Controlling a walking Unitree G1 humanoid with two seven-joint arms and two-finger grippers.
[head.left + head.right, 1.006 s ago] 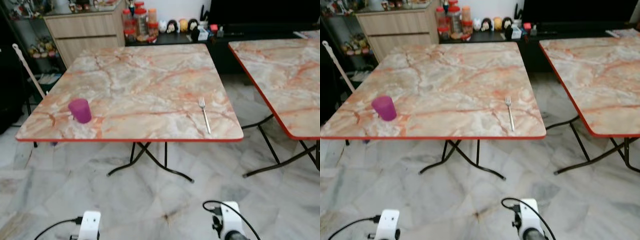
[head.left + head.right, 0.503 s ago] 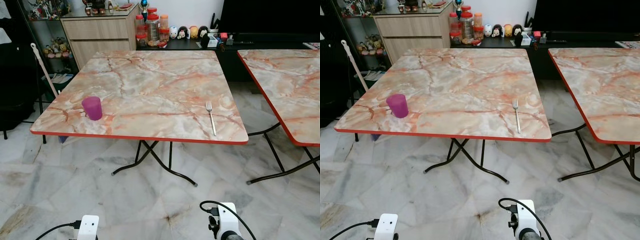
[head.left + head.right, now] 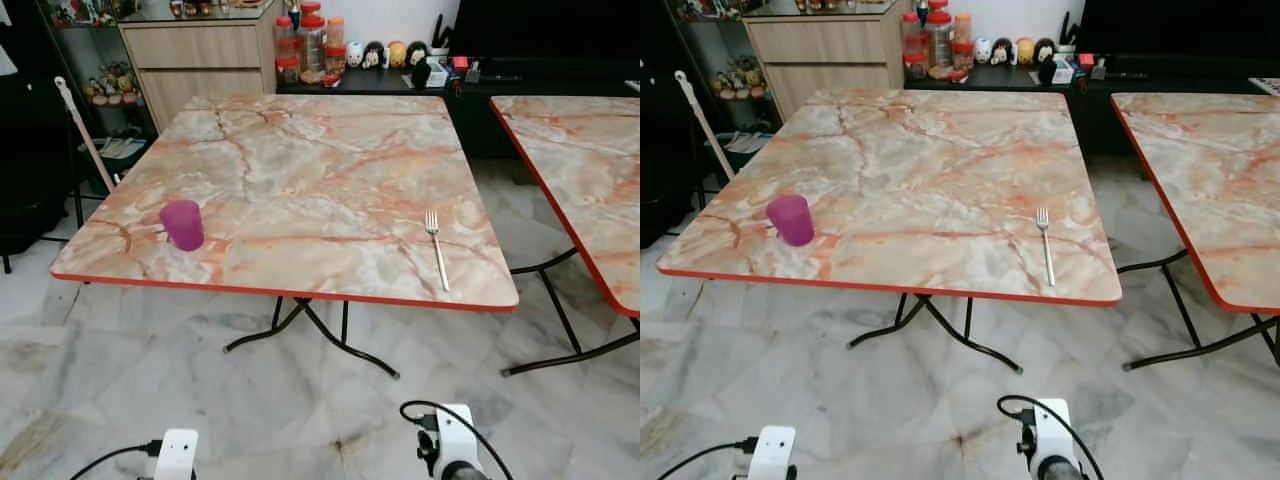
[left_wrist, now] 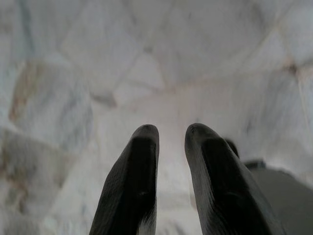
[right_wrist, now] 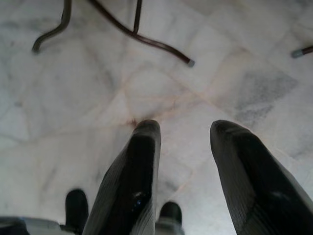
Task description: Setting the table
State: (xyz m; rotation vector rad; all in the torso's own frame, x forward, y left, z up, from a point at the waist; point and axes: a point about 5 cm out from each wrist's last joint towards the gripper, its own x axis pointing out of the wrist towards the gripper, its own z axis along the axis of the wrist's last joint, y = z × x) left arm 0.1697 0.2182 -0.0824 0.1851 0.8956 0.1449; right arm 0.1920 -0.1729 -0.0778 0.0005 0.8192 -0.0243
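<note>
Cup (image 3: pixel 182 223): purple, upright near the worktop's (image 3: pixel 320 160) front left edge.
Fork (image 3: pixel 437 249): flat near the front right edge, well apart from the cup.
Left tool (image 4: pixel 168 142): low over the floor, tips slightly apart, empty.
Right tool (image 5: pixel 188 139): low, apart, empty.
Advice: I should step closer first, squaring up to the front edge before raising either arm.

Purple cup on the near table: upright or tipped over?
Upright. The purple cup stands on its base near the front left edge of the marble table, its sides rising straight. Whether it holds anything cannot be told.
</note>
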